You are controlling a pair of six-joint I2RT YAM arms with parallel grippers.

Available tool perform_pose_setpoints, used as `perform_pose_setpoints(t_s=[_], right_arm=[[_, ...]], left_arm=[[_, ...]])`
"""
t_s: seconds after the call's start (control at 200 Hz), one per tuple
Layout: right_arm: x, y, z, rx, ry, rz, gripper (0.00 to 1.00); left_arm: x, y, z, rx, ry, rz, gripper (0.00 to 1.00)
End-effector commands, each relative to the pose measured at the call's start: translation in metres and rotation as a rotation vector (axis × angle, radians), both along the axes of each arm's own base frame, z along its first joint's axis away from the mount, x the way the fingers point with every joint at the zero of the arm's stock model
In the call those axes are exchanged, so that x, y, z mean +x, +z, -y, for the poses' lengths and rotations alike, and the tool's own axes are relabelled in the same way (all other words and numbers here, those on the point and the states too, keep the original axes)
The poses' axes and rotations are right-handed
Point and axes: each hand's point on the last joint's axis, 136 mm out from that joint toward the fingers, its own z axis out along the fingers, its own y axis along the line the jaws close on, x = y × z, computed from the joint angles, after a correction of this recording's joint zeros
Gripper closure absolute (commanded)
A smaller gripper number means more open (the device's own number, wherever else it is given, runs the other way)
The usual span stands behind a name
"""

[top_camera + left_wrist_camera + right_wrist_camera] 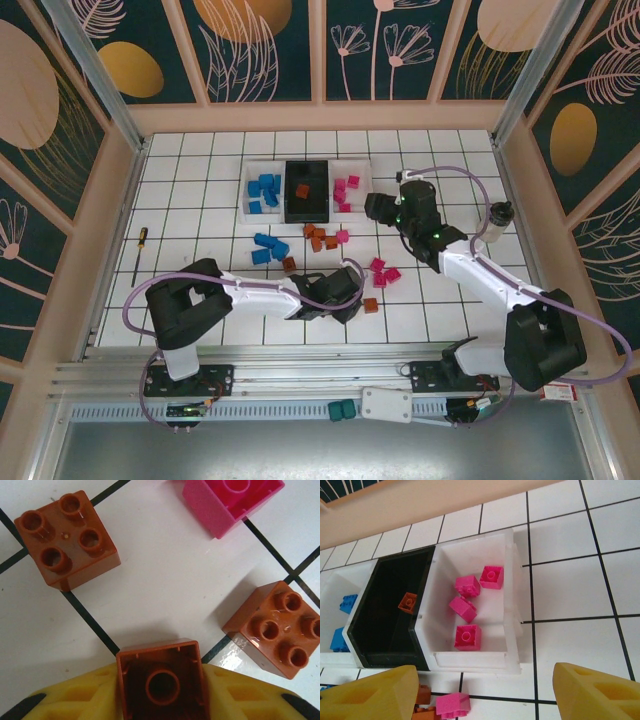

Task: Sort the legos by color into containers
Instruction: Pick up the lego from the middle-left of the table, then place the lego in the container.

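Observation:
My left gripper [161, 690] is shut on an orange-brown lego [157, 662], which is gripped between the yellow fingers with its hollow underside facing the camera. Two more orange-brown legos [67, 537] [275, 630] and a pink one [230, 502] lie on the tiles near it. From above, the left gripper [343, 290] is low over the table's middle. My right gripper [485, 700] hangs open and empty just to the right of the containers. The right white container [512, 630] holds several pink legos, and the black one [385, 645] holds one orange lego [407, 602]. Blue legos [263, 190] lie in the left white container.
Loose blue legos [270, 247], orange ones [320, 238] and pink ones [384, 272] lie in front of the bins. A screwdriver [140, 250] lies at the left and a bottle [498, 215] stands at the right. Teal blocks [342, 409] and a flat white box [388, 403] sit on the near rail.

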Motion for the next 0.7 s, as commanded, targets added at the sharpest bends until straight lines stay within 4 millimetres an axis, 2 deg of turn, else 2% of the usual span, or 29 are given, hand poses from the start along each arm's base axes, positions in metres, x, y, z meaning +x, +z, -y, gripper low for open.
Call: perform_pose_setpoints(t_s=[0.0,0.075,0.09,0.155,0.365,0.43,0.46,0.48,0.576,0.696], right_arm=[[0.000,0.008,0.006,0.029,-0.018,0.029,0.28],[-0.002,0.006,0.006,0.028,-0.016,0.024,0.28],[-0.003,0.005,0.006,0.029,-0.017,0.023,0.28],[-0.005,0.003,0.007,0.033,-0.016,0.020,0.28],[-0.012,0.000,0.008,0.041,-0.013,0.017,0.28],[-0.013,-0.001,0.010,0.038,-0.018,0.016,0.28],[-0.014,-0.002,0.011,0.038,-0.019,0.015,0.28],[-0.014,-0.002,0.011,0.038,-0.019,0.015,0.28],[-0.017,-0.005,0.012,0.038,-0.020,0.009,0.28],[-0.021,-0.005,0.013,0.047,-0.016,0.008,0.28]], left_arm=[[0.006,0.019,-0.003,-0.037,0.031,0.041,0.64],[0.017,0.030,-0.010,-0.068,0.068,0.054,0.66],[0.021,0.041,-0.012,-0.097,0.082,0.064,0.66],[0.039,0.060,-0.023,-0.163,0.135,0.070,0.67],[0.118,0.129,-0.071,-0.317,0.338,0.167,0.67],[0.144,0.146,-0.084,-0.357,0.396,0.185,0.66],[0.152,0.144,-0.090,-0.355,0.420,0.185,0.66],[0.163,0.159,-0.090,-0.379,0.431,0.207,0.66],[0.197,0.168,-0.098,-0.382,0.487,0.227,0.66],[0.237,0.166,-0.106,-0.384,0.554,0.225,0.69]])
